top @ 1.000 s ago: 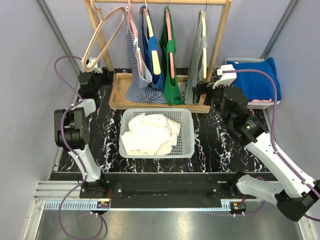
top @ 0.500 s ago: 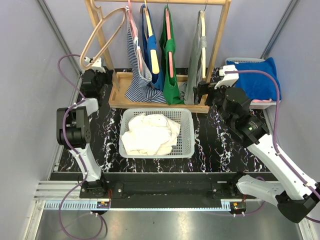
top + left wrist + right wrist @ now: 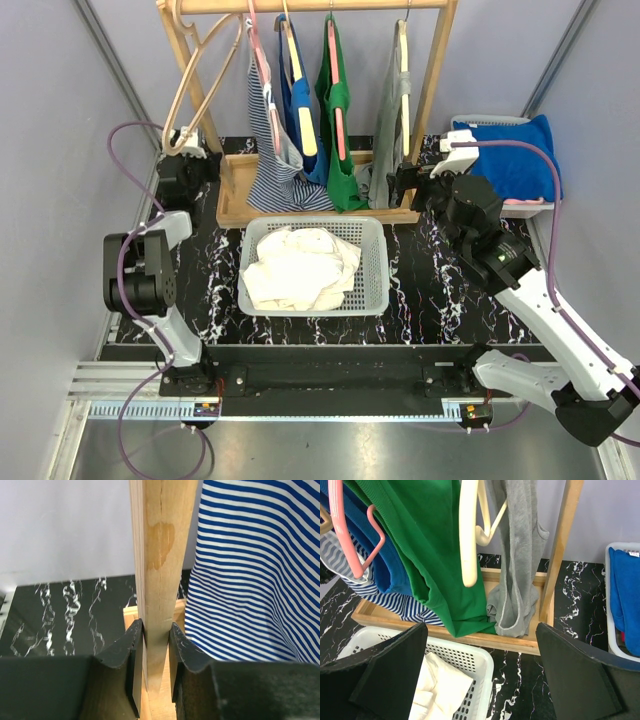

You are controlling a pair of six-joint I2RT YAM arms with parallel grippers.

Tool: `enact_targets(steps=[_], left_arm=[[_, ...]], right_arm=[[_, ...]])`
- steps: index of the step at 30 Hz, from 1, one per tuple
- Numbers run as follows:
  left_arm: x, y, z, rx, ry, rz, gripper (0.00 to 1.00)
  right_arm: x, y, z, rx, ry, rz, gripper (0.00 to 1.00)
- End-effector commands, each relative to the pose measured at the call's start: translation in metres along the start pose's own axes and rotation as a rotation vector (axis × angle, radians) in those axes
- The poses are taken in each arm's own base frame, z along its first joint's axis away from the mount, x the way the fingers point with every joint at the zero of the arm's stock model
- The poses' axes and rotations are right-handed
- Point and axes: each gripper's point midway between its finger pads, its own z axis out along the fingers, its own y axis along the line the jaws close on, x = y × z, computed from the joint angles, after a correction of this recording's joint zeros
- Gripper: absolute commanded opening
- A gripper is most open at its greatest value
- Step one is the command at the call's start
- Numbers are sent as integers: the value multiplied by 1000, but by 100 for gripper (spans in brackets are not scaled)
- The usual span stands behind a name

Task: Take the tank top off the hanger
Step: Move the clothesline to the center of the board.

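Several tank tops hang on hangers from a wooden rack: striped, blue, green and grey. An empty wooden hanger hangs at the rack's left end. My left gripper is shut on the rack's left post, which shows as a wooden strip between the jaws, next to the striped top. My right gripper is open and empty, just in front of the grey top and the green top, with its fingers wide apart.
A white basket holding white cloth stands in front of the rack base; its rim shows in the right wrist view. A white bin with blue cloth stands at the back right. The rack's right post is close to my right gripper.
The left gripper has moved a little toward the front; the empty hanger now hangs steeper. The rack has shifted slightly left. The right arm has barely moved.
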Motion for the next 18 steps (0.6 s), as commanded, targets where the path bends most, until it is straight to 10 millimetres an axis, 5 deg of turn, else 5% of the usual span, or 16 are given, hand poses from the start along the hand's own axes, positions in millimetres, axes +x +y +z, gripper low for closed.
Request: enact_targets(steps=[1, 12, 17, 18], left_arm=[[-27, -17, -23, 86, -29, 4, 0], [-6, -18, -42, 124, 62, -4, 0], [-3, -18, -43, 136, 75, -5, 0], [-5, -18, -42, 138, 73, -5, 0]], right_arm=[[-24, 0, -7, -6, -78, 32, 100], [-26, -16, -7, 70, -107, 7, 100], [4, -86, 26, 323, -46, 44, 100], [6, -120, 30, 392, -50, 94, 100]])
